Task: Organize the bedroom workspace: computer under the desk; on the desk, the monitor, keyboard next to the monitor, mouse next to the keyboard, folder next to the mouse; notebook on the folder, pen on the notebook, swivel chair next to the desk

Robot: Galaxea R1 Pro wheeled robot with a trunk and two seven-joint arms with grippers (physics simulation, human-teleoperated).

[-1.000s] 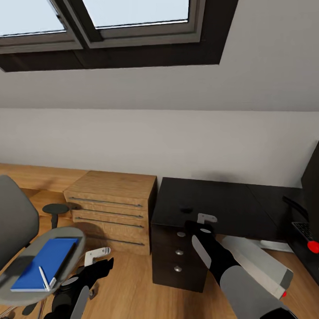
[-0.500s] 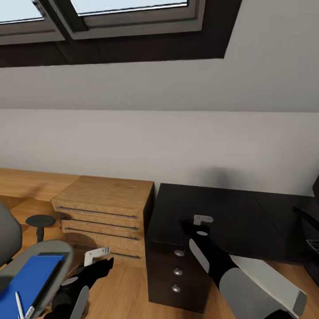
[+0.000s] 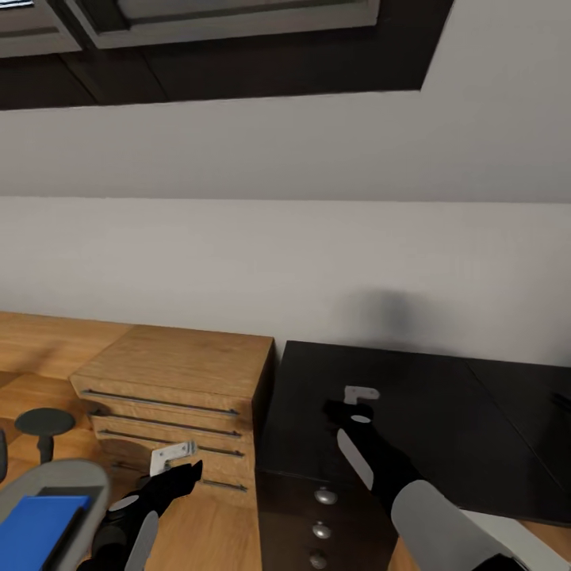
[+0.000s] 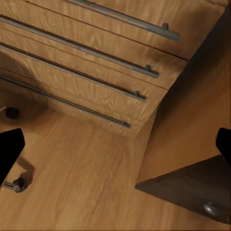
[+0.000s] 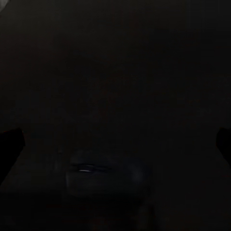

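Blue folder [image 3: 36,530] on swivel chair [image 3: 59,485] seat, just left of left gripper [image 3: 176,468]. Left gripper spread wide, empty, before oak dresser [image 3: 178,388]. Right gripper [image 3: 349,406] over black tabletop [image 3: 444,420]; spread too, nothing held.

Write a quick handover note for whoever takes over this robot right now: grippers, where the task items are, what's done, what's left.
Left gripper: open, empty, low in front of the oak dresser.
Right gripper: over the desk; cannot tell if open.
Folder lies on the swivel chair, at the head view's lower left.
Done: nothing confirmable from here.
Left: folder to desk; check all other items, which are out of view.
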